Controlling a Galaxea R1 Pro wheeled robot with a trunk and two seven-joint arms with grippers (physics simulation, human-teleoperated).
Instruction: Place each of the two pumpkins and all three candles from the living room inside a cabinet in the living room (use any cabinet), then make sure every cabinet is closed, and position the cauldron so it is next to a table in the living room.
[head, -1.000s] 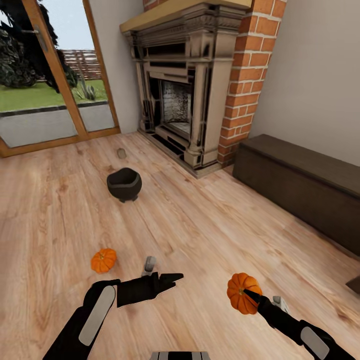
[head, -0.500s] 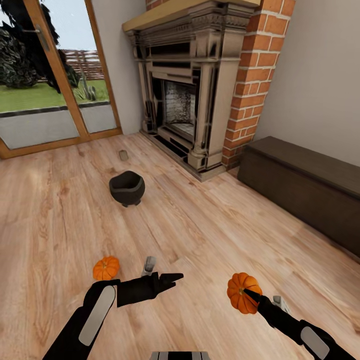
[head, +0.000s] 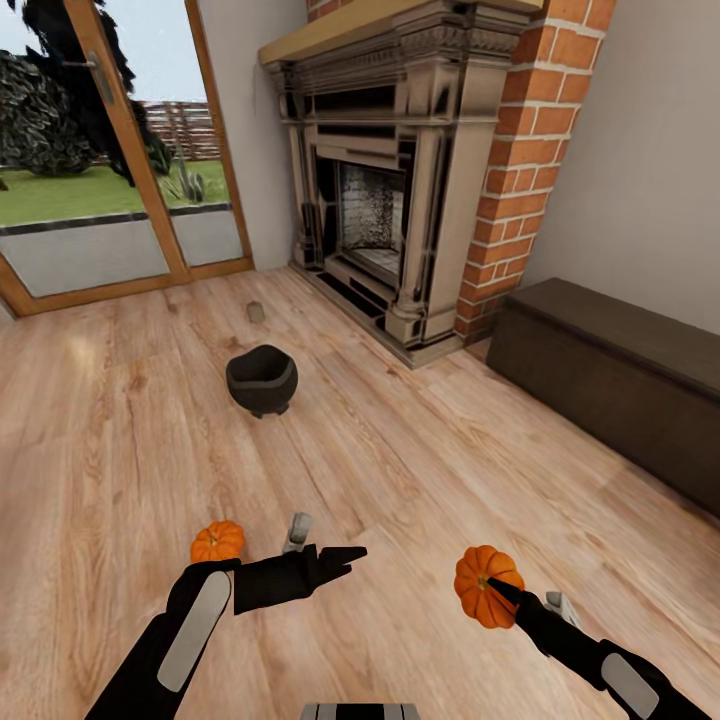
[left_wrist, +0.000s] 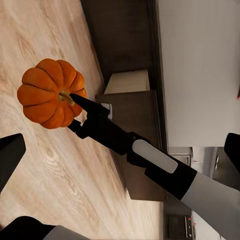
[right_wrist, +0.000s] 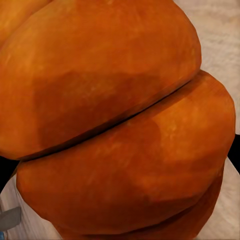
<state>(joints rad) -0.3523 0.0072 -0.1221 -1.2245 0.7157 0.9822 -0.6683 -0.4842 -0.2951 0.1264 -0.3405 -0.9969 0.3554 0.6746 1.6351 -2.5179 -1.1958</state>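
Now right pincer (head: 497, 592) clamped on a pumpkin (head: 482, 583), left pincer (head: 340, 561) spread wide, holding nothing

Bright, even daylight from the glass door (head: 110, 200), faint sheen on the floor (head: 400, 470). Shadows soft. Wide-angle bend at head-view edges.

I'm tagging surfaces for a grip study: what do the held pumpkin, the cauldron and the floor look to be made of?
Held pumpkin: smooth matte orange rind, ribbed into lobes; probably firm.
Cauldron: dark, dull, thick-walled, looks like cast iron, though the render leaves that open.
Floor: pale wood planks with visible grain and a slight sheen.
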